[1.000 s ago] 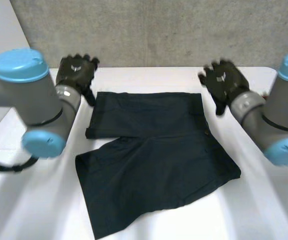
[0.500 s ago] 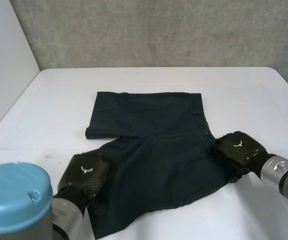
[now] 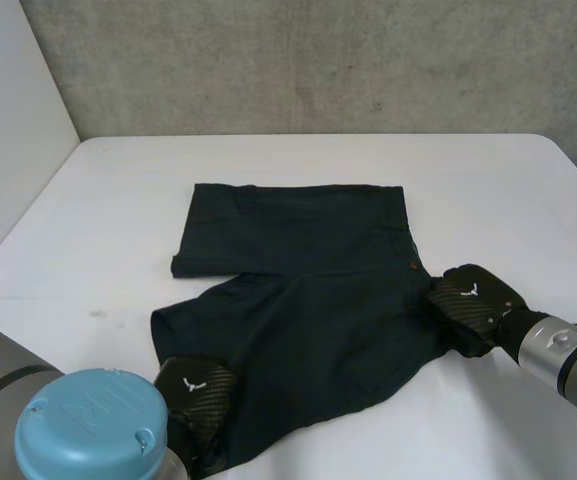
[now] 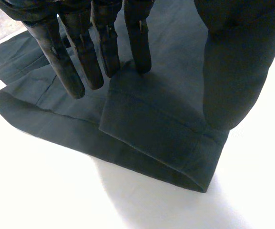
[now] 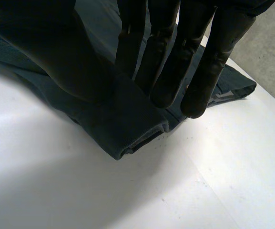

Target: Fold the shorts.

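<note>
Shorts [image 3: 308,290], dark, are lying spread flat on the white worktop [image 3: 468,180], waistband at the right side and both legs pointing left. The left hand [image 3: 196,392] is open at the near hem corner of the left leg, thumb and straight fingers [image 4: 80,62] apart. The right hand [image 3: 473,300] is gripping the waistband's near corner, with the cloth bunching up under its thumb.

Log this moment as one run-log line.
step: grasp | left hand: open at shorts, near-left corner | right hand: pinches right corner | rest: spread on table
</note>
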Motion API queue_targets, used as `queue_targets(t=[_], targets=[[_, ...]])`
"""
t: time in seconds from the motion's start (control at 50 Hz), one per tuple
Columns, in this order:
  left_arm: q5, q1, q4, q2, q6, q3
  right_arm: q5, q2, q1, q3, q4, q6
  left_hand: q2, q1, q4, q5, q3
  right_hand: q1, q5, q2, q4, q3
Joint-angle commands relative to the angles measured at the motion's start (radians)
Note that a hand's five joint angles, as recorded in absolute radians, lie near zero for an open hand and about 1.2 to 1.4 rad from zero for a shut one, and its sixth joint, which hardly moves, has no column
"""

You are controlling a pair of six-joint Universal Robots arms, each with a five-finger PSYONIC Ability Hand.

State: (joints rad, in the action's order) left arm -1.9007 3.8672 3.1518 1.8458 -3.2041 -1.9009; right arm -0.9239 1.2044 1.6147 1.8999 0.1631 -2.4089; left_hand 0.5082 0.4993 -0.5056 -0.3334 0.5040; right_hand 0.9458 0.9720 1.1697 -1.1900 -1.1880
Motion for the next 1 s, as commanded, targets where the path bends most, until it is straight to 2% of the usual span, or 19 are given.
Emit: queue_targets(t=[0.02, 0.16, 0.34, 0.6, 0.68, 0.74, 0.8, 0.82, 1.0], targets=[[-0.001, -0.009, -0.007, 0.0, 0.0, 0.0, -0.013, 0.009, 0.001, 0.008, -0.004, -0.004, 0.084, 0.093, -0.087, -0.084, 0.088, 0.45, 0.25, 0.227, -0.206, -0.208], [-0.008, -0.014, -0.009, 0.027, -0.002, 0.0, -0.013, 0.009, 0.001, 0.004, -0.002, -0.035, 0.084, 0.093, -0.087, -0.084, 0.088, 0.45, 0.25, 0.227, -0.206, -0.208], [-0.066, -0.017, -0.003, 0.061, -0.002, -0.003, -0.013, 0.011, -0.001, 0.001, -0.002, -0.046, 0.072, 0.081, -0.075, -0.073, 0.077, 0.45, 0.25, 0.227, -0.206, -0.208], [-0.069, -0.023, 0.005, 0.102, -0.008, 0.002, -0.012, 0.011, -0.001, 0.004, -0.004, -0.046, 0.096, 0.105, -0.098, -0.096, 0.1, 0.45, 0.25, 0.227, -0.206, -0.208], [-0.069, -0.025, 0.019, 0.104, -0.008, 0.002, -0.012, 0.011, -0.001, 0.004, -0.004, -0.046, 0.28, 0.289, -0.283, -0.28, 0.284, 0.45, 0.25, 0.227, -0.206, -0.208], [-0.07, -0.023, 0.048, 0.102, -0.014, 0.0, -0.013, 0.012, -0.001, 0.005, -0.004, -0.046, 0.558, 0.567, -0.561, -0.559, 0.563, 0.45, 0.25, 0.227, -0.206, -0.208], [-0.074, -0.023, 0.057, 0.096, -0.016, 0.002, -0.013, 0.014, -0.001, 0.005, -0.004, -0.046, 0.738, 0.747, -0.741, -0.738, 0.742, 0.45, 0.25, 0.227, -0.206, -0.208], [-0.075, -0.023, 0.06, 0.093, -0.014, 0.005, -0.013, 0.015, -0.001, 0.005, -0.004, -0.046, 0.878, 0.887, -0.881, -0.878, 0.882, 0.45, 0.25, 0.227, -0.206, -0.208], [-0.087, -0.017, 0.06, 0.013, -0.016, 0.022, -0.016, 0.02, -0.001, 0.005, -0.007, -0.044, 0.888, 0.897, -0.891, -0.888, 0.892, 0.45, 0.25, 0.227, -0.206, -0.208]])
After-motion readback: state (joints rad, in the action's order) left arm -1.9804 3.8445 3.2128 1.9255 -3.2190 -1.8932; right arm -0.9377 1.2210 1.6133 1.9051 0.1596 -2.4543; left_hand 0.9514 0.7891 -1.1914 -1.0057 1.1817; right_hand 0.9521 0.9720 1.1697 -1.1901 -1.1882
